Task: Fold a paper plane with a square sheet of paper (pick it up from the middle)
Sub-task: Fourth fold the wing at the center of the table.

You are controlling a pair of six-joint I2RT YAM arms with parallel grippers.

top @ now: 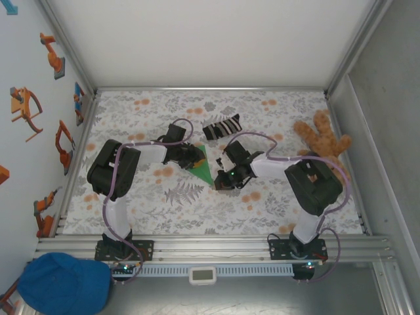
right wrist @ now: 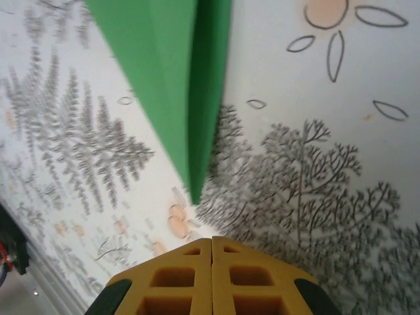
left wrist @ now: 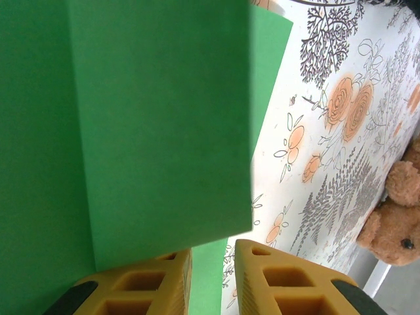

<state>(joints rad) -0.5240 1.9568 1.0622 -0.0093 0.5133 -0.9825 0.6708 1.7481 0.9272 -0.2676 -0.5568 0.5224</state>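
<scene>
The table (top: 275, 118), covered with a floral cloth, carries the whole scene in the top view. The left arm (top: 115, 170) and the right arm (top: 312, 184) reach inward from its near edge and meet near the centre.

A blue cap (top: 62, 282) lies off the table at the near left corner. A brown teddy bear (top: 321, 138) sits at the far right of the cloth, and we also see it at the lower right of the left wrist view (left wrist: 394, 223). A black-and-white striped sock (top: 222, 126) lies just beyond the two wrists.

Between the wrists lies the green paper (top: 205, 167), folded to a narrow wedge with its point toward the near edge.

In the left wrist view the green paper (left wrist: 151, 131) shows several overlapping layers, one flap lying over the tip of one finger. The left gripper (top: 190, 156) sits at the wide end of the wedge. Its jaws stand a little apart (left wrist: 211, 252), and a strip of the paper crosses the gap between them. We cannot tell whether either pad presses on it.

The right gripper (top: 220, 185) sits at the pointed end. Its jaws meet along their whole length (right wrist: 211, 241) and clasp nothing. The creased tip of the green paper (right wrist: 177, 79) ends just ahead of the fingertips, with cloth visible between.
</scene>
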